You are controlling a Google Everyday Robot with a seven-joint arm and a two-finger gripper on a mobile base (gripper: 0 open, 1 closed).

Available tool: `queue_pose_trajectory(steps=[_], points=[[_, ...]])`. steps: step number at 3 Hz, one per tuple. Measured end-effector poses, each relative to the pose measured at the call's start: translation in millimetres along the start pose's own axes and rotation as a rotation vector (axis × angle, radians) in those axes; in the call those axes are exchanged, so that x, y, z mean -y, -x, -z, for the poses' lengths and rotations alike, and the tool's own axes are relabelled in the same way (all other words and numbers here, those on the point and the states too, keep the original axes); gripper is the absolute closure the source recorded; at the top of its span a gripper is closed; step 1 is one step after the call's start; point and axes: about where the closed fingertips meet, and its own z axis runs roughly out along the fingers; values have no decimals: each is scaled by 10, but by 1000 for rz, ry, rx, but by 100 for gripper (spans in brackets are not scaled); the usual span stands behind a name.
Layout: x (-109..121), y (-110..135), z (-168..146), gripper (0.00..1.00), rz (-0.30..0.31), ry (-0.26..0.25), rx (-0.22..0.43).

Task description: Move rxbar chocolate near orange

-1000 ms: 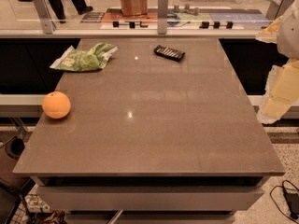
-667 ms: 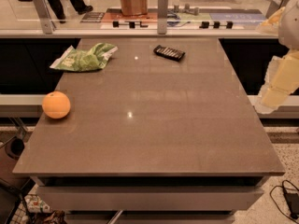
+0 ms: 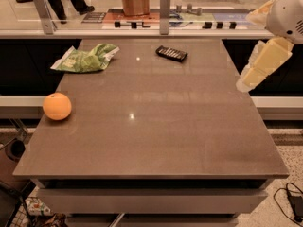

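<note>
Right of table (image 3: pixel 142 141), end effector (image 3: pixel 247 81) hangs; rxbar chocolate (image 3: pixel 172 53) seemingly well left.

One arm is recorded, off the right side of the flat grey-brown tabletop (image 3: pixel 165 126). A rounded white arm housing (image 3: pixel 289 8), marked with dark slots, is cut off by the picture's top right corner, beyond the tabletop's far right corner. A pale cream part is seen against the housing's left side. Below the housing, a pale cream, blocky two-finger gripper (image 3: pixel 252 75) is carried on a slant, pointed downward and leftward. Its lowest tip is seen right at the tabletop's right edge, along the far half of that edge. Whether the tip touches the edge cannot be told. The rest of the arm is out of view.
</note>
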Motion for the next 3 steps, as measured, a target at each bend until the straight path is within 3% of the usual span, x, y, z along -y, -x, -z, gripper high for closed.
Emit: queue_pose_trajectory(steps=[1,3], points=[[237,123,-276,0,-48,1,73],[611,266,-777,0,-163,20,131]])
